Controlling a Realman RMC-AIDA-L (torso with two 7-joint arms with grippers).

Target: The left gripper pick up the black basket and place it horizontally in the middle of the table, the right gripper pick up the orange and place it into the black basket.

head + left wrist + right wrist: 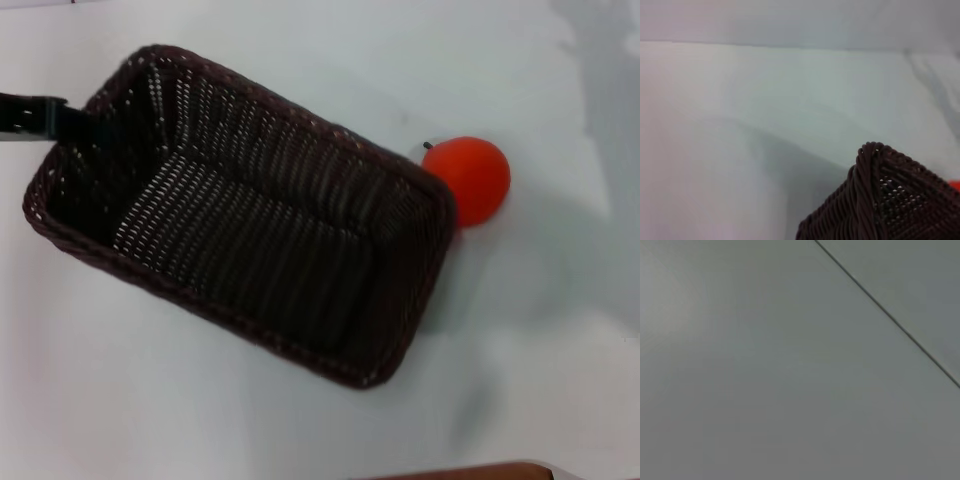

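one pale table (200,400) under basket (240,210)

1 black basket (240,215), 1 orange (471,178), 1 claw (45,118).

Brown strip (470,470) at near edge of head view; thin dark line (890,315) crosses grey surface.

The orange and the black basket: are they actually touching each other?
Cannot tell. In the head view the orange sits right against the black basket at its right corner, the rim overlapping the fruit, so neither contact nor gap shows.
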